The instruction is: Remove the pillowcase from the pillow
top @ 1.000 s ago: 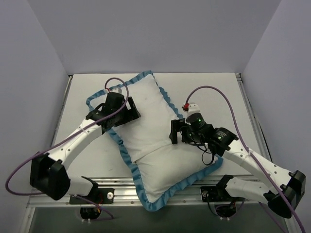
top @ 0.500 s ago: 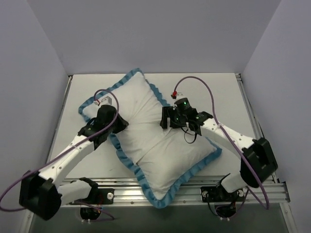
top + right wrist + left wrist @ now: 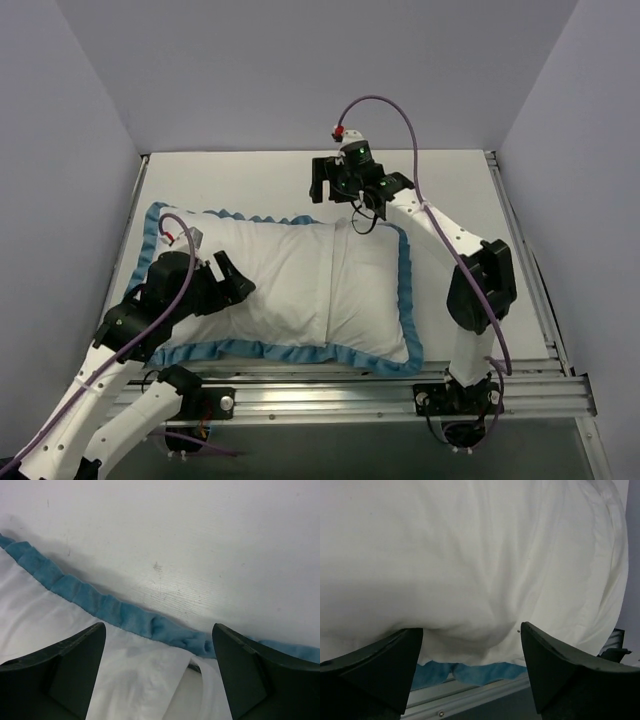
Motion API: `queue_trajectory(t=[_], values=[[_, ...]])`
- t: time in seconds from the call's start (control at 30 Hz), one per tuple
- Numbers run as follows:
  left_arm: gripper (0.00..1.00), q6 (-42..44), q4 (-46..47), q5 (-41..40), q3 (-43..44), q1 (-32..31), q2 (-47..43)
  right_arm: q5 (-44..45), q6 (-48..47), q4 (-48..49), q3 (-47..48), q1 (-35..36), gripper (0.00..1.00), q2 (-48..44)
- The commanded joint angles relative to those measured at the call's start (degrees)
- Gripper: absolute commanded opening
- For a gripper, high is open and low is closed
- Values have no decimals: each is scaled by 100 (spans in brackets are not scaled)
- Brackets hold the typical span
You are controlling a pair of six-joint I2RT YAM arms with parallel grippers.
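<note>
Pillowcase (image 3: 290, 285) lengthwise left to right

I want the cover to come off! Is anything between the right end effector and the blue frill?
Nothing visible. The right end effector hangs open over the blue frill of the pillowcase, with nothing between them.

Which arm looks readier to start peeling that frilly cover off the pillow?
Right, probably. The right end effector hovers open over the pillowcase ruffle beside a flap opening; the left end effector faces smooth white fabric.
</note>
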Motion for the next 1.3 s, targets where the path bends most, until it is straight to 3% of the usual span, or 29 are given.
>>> queue_trajectory(t=[0.0, 0.13, 0.27, 0.47, 0.6, 0.7, 0.83, 0.97, 1.13, 1.27], values=[[89, 744, -339, 211, 1105, -8, 541, 636, -158, -620, -229, 44, 83, -1063], [91, 1316, -402, 141, 2396, -8, 1395, 1523, 52, -1017, -1292, 97, 86, -2180], [91, 1685, -139, 35, 2865, -26, 2283, 1578, 447, -1386, -2366, 185, 88, -3297], [91, 1354, 1028, -71, 2331, 1, 3549, 948, 913, -1493, -3894, 202, 86, -4642], [91, 869, 1619, 149, 1436, 150, 3814, -63, 958, -626, -4564, 71, 83, -4644], [91, 632, 1760, 141, 768, 194, 3543, -302, 984, 78, -4785, 27, 81, -4232], [91, 587, 1515, 45, 265, 238, 2954, -460, 774, 774, -4382, -96, 80, -3266], [91, 877, 1015, -114, 421, 265, 2356, -277, 343, 418, -3206, -132, 77, -2185], [91, 1587, 794, 96, 1290, 168, 2301, 329, -324, -558, -1485, -132, 78, -1656], [91, 1984, 592, 44, 2440, 1, 2809, 785, -484, -1279, -875, 0, 80, -1585]])
